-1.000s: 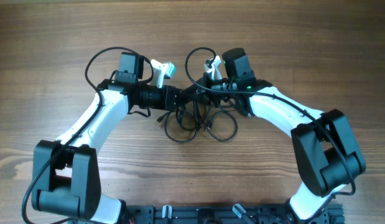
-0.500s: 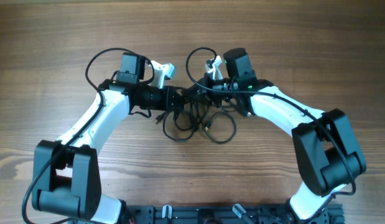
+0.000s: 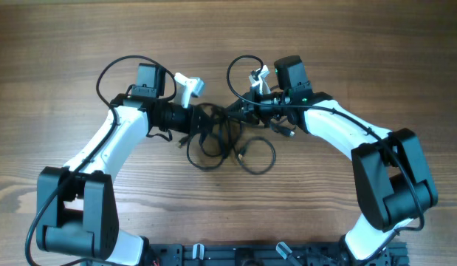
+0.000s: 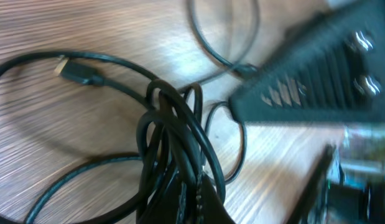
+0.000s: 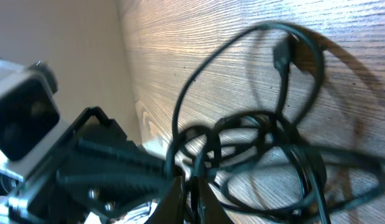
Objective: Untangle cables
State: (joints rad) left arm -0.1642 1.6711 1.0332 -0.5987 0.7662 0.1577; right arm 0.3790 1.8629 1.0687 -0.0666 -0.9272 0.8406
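A tangle of thin black cables (image 3: pixel 227 140) lies on the wooden table between the two arms, with loops hanging toward the front. My left gripper (image 3: pixel 204 120) is shut on a bunch of cable strands (image 4: pixel 173 143) at the left of the knot. My right gripper (image 3: pixel 239 111) is just starting to open around a strand (image 5: pixel 192 177) at the right of the knot. A plug connector (image 4: pixel 74 71) shows in the left wrist view, another (image 5: pixel 282 56) in the right wrist view. The two grippers face each other, close together.
The wooden table (image 3: pixel 66 44) runs all round the arms. Thicker black wires (image 3: pixel 110 70) loop over each arm. A dark rail (image 3: pixel 243 255) lies along the front edge.
Both grippers have drawn slightly apart, the left one leftward and the right one rightward. The cable bunch is stretched between them and the loops have shifted.
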